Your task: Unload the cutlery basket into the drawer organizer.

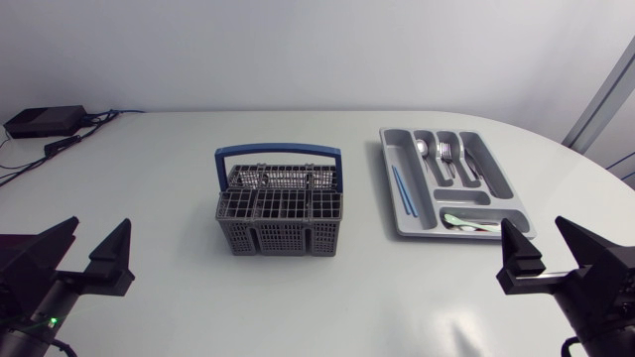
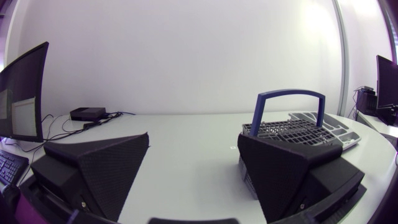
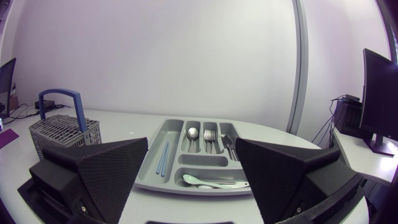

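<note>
Cutlery basket (image 1: 280, 213) sits mid-bench, grey with a blue handle (image 1: 279, 152) arching over its 12 o'clock side. The white bench (image 1: 149, 178) carries the drawer organizer (image 1: 488, 164) at 3 o'clock from the basket, well apart from it.

Both arms sit low at the near edge. The left end effector (image 1: 99, 226) is at 8 o'clock from the basket and the right end effector (image 1: 534, 226) at 5 o'clock from the organizer. Each has its fingers spread wide and holds nothing.

The organizer already holds a spoon (image 1: 423, 149), a fork (image 1: 445, 154) and a knife (image 1: 466, 159) in its long slots. Two blue sticks (image 1: 402, 188) lie in the 9 o'clock slot, and pale small pieces (image 1: 471, 223) lie in the cross slot at 6 o'clock.

Nothing stands up out of the basket. Whether a piece lies low behind the grid walls I cannot tell.

My reading is that the job is done or nearly so, and the step in hand is a check. If a piece shows, come straight down on the open 6 o'clock cells and keep clear of the handle. Pinch the stem, lift vertically until free of the grid, then lay it flat with its own kind.
</note>
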### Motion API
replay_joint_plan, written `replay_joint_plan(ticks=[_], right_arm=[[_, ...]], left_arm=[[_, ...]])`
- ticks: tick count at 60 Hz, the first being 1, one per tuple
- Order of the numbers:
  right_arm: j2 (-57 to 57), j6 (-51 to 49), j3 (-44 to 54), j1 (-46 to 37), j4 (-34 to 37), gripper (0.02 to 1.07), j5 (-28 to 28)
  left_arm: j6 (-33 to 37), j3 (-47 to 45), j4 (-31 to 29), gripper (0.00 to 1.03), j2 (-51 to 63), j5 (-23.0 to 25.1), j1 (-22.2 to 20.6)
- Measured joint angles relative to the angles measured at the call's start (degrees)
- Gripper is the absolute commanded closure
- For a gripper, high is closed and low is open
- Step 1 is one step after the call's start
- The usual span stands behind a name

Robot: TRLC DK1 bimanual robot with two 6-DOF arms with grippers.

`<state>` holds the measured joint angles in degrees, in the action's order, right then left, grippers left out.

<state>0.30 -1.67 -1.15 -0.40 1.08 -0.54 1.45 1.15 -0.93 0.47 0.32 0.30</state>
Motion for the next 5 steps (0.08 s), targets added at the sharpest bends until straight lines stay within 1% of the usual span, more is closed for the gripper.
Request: replay_joint_plan(ticks=[5], right_arm=[[-0.04, 0.02, 0.00, 0.00, 0.00, 0.06, 0.00]], left_arm=[[0.00, 0.00, 0.02, 0.03, -0.11, -0.02, 0.00]])
